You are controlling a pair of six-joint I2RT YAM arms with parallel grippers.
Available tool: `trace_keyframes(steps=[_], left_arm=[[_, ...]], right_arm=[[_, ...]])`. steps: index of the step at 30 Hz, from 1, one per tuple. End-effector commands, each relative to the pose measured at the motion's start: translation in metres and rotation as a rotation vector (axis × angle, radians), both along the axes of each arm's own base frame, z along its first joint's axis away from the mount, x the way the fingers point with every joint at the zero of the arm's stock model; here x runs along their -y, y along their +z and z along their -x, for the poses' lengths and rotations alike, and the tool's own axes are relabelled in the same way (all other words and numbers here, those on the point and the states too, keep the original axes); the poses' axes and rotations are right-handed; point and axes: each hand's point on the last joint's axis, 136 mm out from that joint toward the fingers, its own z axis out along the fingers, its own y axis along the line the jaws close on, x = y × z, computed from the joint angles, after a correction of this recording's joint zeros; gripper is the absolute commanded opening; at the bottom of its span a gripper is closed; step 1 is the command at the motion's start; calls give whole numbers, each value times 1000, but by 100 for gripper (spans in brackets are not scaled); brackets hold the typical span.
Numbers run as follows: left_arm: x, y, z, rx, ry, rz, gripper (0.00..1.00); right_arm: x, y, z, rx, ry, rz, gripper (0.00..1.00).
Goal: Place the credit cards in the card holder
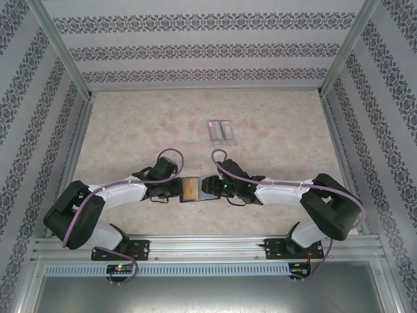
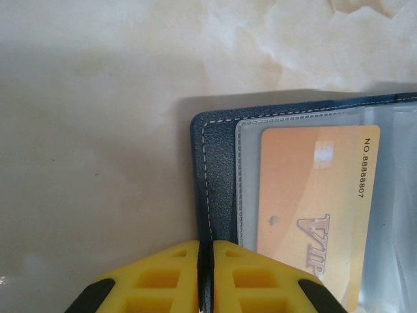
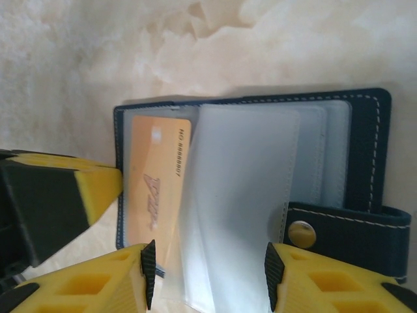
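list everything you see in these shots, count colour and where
dark navy folding card holder: one, navy with white stitching, lying open on the table between the two grippers
orange plastic card marked VIP: one, orange, inside a sleeve on the holder's left-arm side
clear plastic sleeves: several, transparent, fanned inside the holder
navy clasp tab with silver snap: one, on the holder's right-arm side
transparent plastic case: one, clear, farther back, mid-table
beige marbled table: one, under everything
left gripper: one, yellow fingers, shut on the holder's edge
right gripper: one, yellow fingers, open, either side of the sleeves
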Motion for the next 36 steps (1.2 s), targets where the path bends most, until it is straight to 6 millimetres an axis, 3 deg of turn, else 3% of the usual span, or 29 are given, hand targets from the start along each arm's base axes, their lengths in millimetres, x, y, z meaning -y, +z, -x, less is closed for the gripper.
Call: trace_keyframes(steps=[1, 9, 17, 23, 27, 34, 36], left_arm=[[-18, -23, 13, -69, 34, -59, 13], [-18, -22, 13, -67, 35, -59, 12], [-16, -23, 13, -70, 30, -56, 12], [-17, -24, 14, -73, 33, -54, 11], [-17, -24, 14, -68, 34, -53, 12], [-16, -21, 14, -61, 31, -46, 13], [-18, -15, 13, -43, 44, -46, 16]], right_arm=[[7, -8, 1, -23, -26, 10, 51], [19, -7, 5, -11, -48, 26, 53], [4, -7, 10, -24, 0, -8, 48], [-8, -1, 8, -1, 30, -19, 34], [-10, 1, 6, 16, 45, -25, 32], [-16, 11, 4, 45, 67, -49, 3], [-20, 15, 5, 50, 86, -59, 0]])
